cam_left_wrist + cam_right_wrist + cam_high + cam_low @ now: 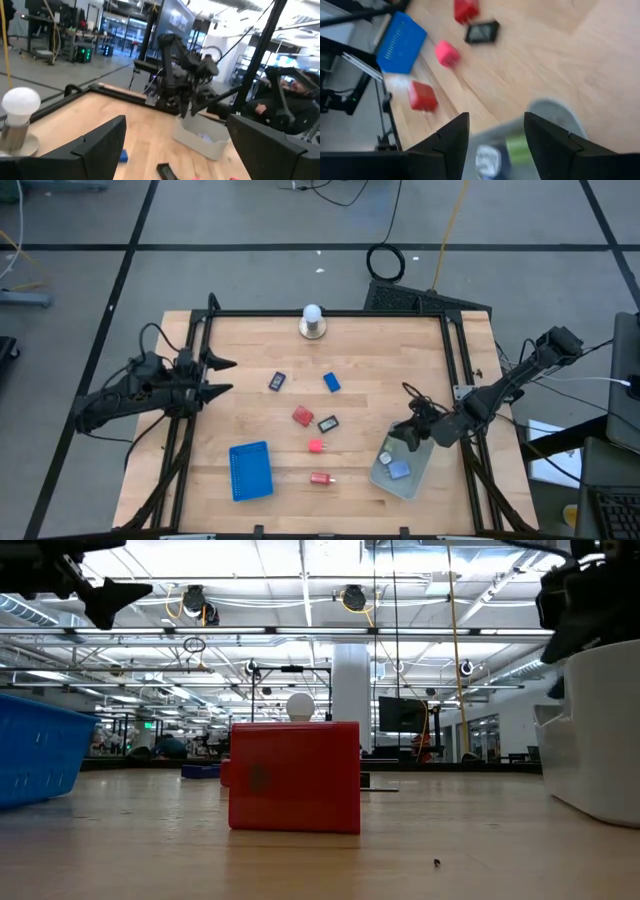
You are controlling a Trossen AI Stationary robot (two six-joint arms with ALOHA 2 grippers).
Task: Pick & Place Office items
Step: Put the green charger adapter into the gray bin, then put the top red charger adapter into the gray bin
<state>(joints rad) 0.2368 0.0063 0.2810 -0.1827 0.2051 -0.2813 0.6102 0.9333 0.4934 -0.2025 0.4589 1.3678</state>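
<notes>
The right claw [410, 434] hangs over the clear bin [421, 476] at the tabletop's [380, 350] near right corner, its fingers parted and pinching nothing that shows; through the gap the right wrist view looks down on pale and bluish pieces [487, 161] already lying in the bin. The left claw [222, 376] waits spread wide at the tabletop's left edge, well apart from the work.

Six office items lie loose mid-tabletop: a blue block [331, 382], two black rectangles [277, 382] [327, 423], a red block [303, 416], a pink block [316, 446] and another red block [321, 478]. The flat blue tray [250, 470] sits nearer the left side.

The next pick probably turns on this: the loose items lie leftward of the right claw, toward the tabletop's middle, and the near black rectangle is closest to it (the right arm looks much the nearer). The near red block's long axis runs roughly across the tabletop.
</notes>
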